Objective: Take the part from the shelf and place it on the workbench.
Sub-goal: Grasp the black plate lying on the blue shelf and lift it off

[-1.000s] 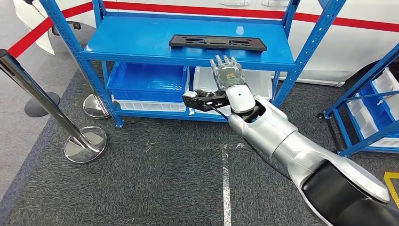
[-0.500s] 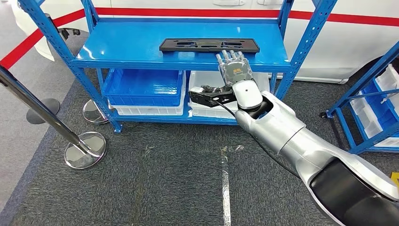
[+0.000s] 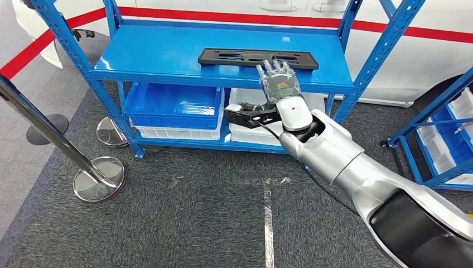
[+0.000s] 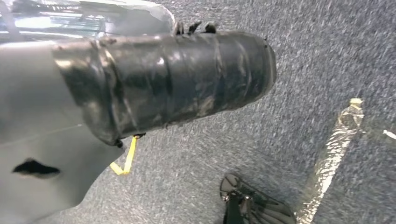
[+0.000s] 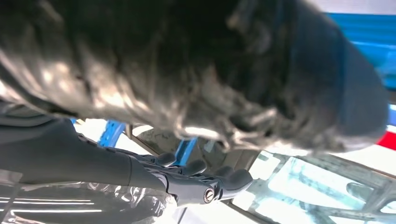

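The part (image 3: 240, 57) is a long flat black plate with slots, lying across the blue shelf's top board (image 3: 162, 53). My right hand (image 3: 279, 84) reaches over the board's front edge, fingers straight and apart, holding nothing. Its fingertips (image 3: 274, 66) are at the part's near edge, toward its right end; I cannot tell if they touch. In the right wrist view the dark fingers (image 5: 196, 179) stretch out with nothing in them. My left hand (image 4: 163, 84) hangs above the carpet, most of its fingers hidden behind its cover.
Under the top board sit a blue bin (image 3: 173, 103) and a white bin (image 3: 248, 133). A chrome stanchion (image 3: 100, 177) stands on the carpet at the left. Another blue rack (image 3: 440, 139) is at the right. A tape line (image 3: 268, 223) runs along the floor.
My right hand has barely moved, its fingertips still near the part. The view has shifted a little; the part itself has not moved.
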`<action>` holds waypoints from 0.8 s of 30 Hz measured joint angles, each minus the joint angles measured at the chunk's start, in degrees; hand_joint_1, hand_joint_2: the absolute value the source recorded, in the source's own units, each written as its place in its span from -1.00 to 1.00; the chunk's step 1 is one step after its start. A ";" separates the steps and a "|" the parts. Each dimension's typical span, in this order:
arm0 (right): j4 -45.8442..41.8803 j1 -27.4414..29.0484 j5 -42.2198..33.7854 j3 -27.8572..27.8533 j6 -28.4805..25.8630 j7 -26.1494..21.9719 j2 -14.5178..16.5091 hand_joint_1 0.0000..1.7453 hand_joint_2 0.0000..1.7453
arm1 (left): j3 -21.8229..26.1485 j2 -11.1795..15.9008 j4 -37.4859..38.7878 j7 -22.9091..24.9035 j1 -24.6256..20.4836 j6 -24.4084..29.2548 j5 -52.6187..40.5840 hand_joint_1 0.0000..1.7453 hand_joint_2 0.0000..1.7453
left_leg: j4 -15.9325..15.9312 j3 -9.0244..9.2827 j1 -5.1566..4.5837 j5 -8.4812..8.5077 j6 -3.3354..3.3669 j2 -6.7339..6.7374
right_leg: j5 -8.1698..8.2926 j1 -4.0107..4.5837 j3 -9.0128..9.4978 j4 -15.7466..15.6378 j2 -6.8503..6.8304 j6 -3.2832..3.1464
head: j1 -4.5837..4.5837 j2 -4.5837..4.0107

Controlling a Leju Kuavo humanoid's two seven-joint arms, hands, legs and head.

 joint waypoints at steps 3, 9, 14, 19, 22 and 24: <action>-0.01 0.22 0.01 0.15 0.22 -0.07 -0.01 -1.00 -1.00 | -0.03 -0.04 0.00 0.36 0.11 -0.19 -0.17 -1.00 -1.00 | 0.09 1.32 0.00 -1.18 -0.55 -0.18 | 6.60 -0.06 3.95 -10.42 -0.02 -0.31 | 0.02 0.00; -0.49 0.34 0.03 0.29 0.77 -2.09 0.35 -1.00 -1.00 | -0.19 -0.17 0.01 0.43 -0.05 -0.75 -0.40 -1.00 -1.00 | 0.53 1.48 -0.06 -2.69 -2.33 -0.21 | 6.77 0.08 7.04 -16.14 0.13 -1.60 | -0.18 0.01; -0.71 0.57 -0.05 0.50 0.74 -4.20 1.50 -1.00 -1.00 | -0.32 -0.34 0.00 -0.22 -0.07 -1.00 -0.45 -1.00 -1.00 | 16.04 -7.18 -0.18 -7.69 -2.66 0.02 | 5.76 0.43 8.47 -16.39 0.14 -2.80 | -0.39 0.00; -0.95 0.55 -0.25 0.91 0.48 -4.93 2.64 -1.00 -1.00 | -0.42 -0.38 0.00 0.25 0.07 -0.95 -0.91 -1.00 -1.00 | 3.46 -3.55 -0.67 1.56 -1.46 0.03 | 4.18 1.06 10.17 -16.07 0.25 -2.85 | -0.30 0.00; -1.15 0.38 -1.33 1.09 0.28 -5.72 3.66 -1.00 -1.00 | -0.58 -0.37 0.00 0.81 -0.21 -0.84 -1.16 -1.00 -1.00 | 0.26 -2.12 -1.08 1.54 -0.97 -0.01 | 4.00 1.12 10.04 -16.13 0.28 -2.37 | -0.38 0.00; -1.22 0.40 -2.37 1.21 0.15 -6.34 4.56 -1.00 -1.00 | -0.71 -0.43 0.00 0.78 -0.10 -0.90 -1.20 -1.00 -1.00 | -0.43 -1.55 -0.69 1.54 -0.67 0.08 | 3.37 1.15 9.73 -15.56 0.18 -1.84 | -0.39 0.00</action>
